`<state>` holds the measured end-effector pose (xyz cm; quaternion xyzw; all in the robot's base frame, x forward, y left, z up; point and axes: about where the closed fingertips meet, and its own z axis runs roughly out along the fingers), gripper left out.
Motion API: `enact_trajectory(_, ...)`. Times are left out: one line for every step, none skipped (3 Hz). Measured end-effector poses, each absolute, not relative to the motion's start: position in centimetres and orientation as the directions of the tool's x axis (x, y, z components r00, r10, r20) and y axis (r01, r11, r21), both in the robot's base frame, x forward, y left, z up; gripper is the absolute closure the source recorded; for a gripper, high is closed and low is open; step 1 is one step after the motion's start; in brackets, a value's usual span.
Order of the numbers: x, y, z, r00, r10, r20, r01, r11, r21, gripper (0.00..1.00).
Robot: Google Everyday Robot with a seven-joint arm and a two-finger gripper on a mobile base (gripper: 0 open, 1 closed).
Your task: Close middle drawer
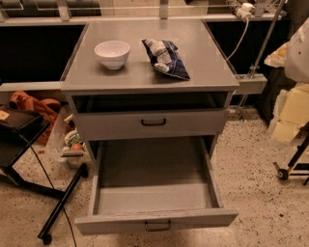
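Gripper's at the right edge of my view, fully open; middle drawer (154, 193), gaping at six o'clock, could jam if pushed off-centre.

This looks like a robot test lab or workshop rather than a home: a plain grey metal cabinet (145, 77) stands on a speckled hard floor (260, 183), with bare metal rails (251, 83) behind it and a white cable (239, 38) hanging from a plug block (245, 8). Black equipment stands on wheels (60, 202) sit at both sides, a cord trailing on the floor. A bowl (112, 53) and a snack bag (165, 59) lie on top like props, and a pale blurred robot part (294, 96) fills the right edge, the gripper itself in sight.
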<state>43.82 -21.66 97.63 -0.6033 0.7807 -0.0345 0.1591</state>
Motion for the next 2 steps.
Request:
enact_trajectory(43.8, -21.7, 97.6, -0.221, -0.953, -0.207, -0.931, 0.270, -0.246, 0.00)
enact_trajectory(43.8, -21.3, 96.4, -0.221, -0.948, -0.229, -0.931, 0.275, -0.241, 0.00)
